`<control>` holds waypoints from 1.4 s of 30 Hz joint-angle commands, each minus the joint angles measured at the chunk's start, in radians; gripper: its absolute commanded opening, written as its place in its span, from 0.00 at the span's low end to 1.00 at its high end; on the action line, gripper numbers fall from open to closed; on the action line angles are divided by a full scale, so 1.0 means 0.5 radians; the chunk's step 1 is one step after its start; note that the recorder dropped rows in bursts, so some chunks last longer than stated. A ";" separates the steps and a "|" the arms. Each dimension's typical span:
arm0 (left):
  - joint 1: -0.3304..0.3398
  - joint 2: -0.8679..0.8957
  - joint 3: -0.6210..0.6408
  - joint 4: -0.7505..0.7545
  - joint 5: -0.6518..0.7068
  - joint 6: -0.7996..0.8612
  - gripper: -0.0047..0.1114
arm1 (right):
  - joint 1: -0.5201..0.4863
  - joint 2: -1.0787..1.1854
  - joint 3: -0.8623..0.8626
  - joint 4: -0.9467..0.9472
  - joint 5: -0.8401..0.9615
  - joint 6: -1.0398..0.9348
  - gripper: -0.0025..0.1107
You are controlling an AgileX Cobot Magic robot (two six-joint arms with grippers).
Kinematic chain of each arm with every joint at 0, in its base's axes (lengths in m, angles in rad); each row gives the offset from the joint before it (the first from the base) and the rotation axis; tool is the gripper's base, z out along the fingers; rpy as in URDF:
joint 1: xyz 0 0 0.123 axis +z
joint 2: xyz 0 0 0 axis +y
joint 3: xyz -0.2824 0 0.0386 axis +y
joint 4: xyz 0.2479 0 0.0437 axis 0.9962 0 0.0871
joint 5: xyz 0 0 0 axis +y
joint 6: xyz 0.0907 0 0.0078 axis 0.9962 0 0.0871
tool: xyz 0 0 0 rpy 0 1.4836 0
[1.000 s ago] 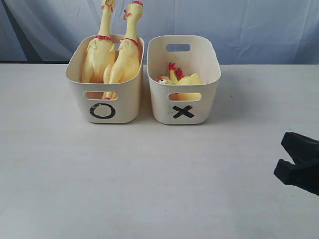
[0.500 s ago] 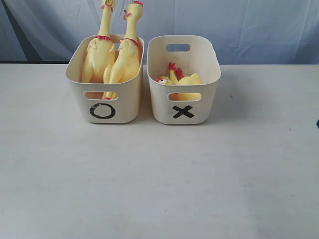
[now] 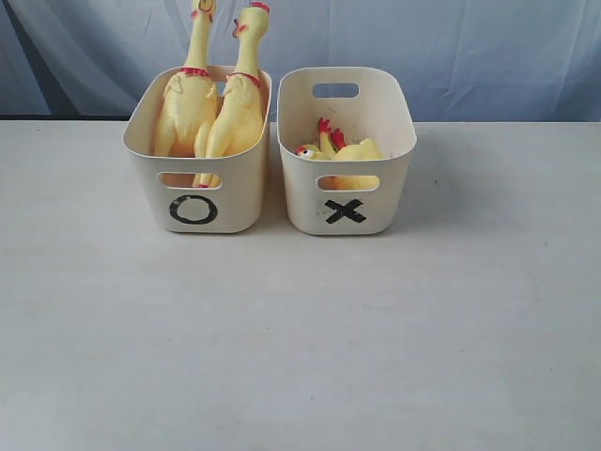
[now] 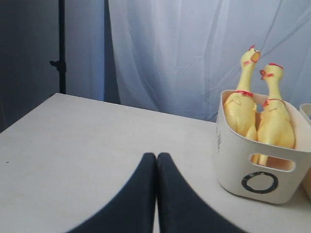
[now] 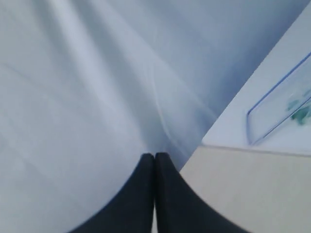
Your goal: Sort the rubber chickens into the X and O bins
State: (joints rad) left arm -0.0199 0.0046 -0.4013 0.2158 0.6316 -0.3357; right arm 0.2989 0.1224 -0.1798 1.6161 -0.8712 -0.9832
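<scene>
Two long rubber chickens point(image 3: 211, 103) stand upright in the O bin point(image 3: 197, 209) at the back left, necks above the rim; the left wrist view shows them too point(image 4: 257, 116) in the O bin point(image 4: 257, 182). Small rubber chickens point(image 3: 340, 155) lie in the X bin point(image 3: 346, 211) beside it. Neither gripper shows in the exterior view. My left gripper point(image 4: 156, 156) is shut and empty above the table, apart from the O bin. My right gripper point(image 5: 154, 156) is shut and empty, facing the curtain past the table edge.
A pale curtain point(image 3: 451, 47) hangs behind the white table point(image 3: 300, 338). A dark stand point(image 4: 61, 48) rises at the table's far corner in the left wrist view. A clear plastic tray point(image 5: 282, 109) lies on a white surface beyond the table edge in the right wrist view.
The right gripper, seen at the exterior view's right edge a second ago, has drawn back out of that view. Bins and chickens have not moved.
</scene>
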 commanded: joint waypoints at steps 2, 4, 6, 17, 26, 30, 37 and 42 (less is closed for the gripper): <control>0.077 -0.009 0.003 0.010 -0.005 -0.002 0.04 | -0.240 -0.237 0.010 0.011 -0.198 -0.005 0.01; 0.077 -0.009 0.003 0.010 -0.005 -0.002 0.04 | -0.261 -0.245 0.010 0.011 -0.248 -0.005 0.01; 0.077 -0.009 0.003 0.010 -0.009 -0.002 0.04 | -0.271 -0.245 0.010 0.016 -0.344 -0.005 0.01; 0.077 -0.009 0.003 0.010 -0.005 -0.002 0.04 | -0.317 -0.245 0.010 0.045 -0.426 -0.005 0.01; 0.077 -0.009 0.003 0.010 -0.005 -0.002 0.04 | -0.317 -0.245 0.010 0.061 -0.391 -0.005 0.01; 0.077 -0.009 0.003 0.001 -0.008 -0.002 0.04 | -0.317 -0.245 0.010 0.194 -0.187 -0.005 0.01; 0.077 -0.009 0.003 -0.057 -0.167 -0.002 0.04 | -0.317 -0.245 0.010 0.257 0.534 -0.005 0.01; 0.077 -0.009 0.003 -0.057 -0.385 -0.002 0.04 | -0.317 -0.245 0.010 0.067 1.799 -0.005 0.01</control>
State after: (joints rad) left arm 0.0185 0.0046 -0.4013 0.1965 0.5033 -0.3357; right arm 0.1450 0.0054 -0.1798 1.7423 -0.3361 -0.9813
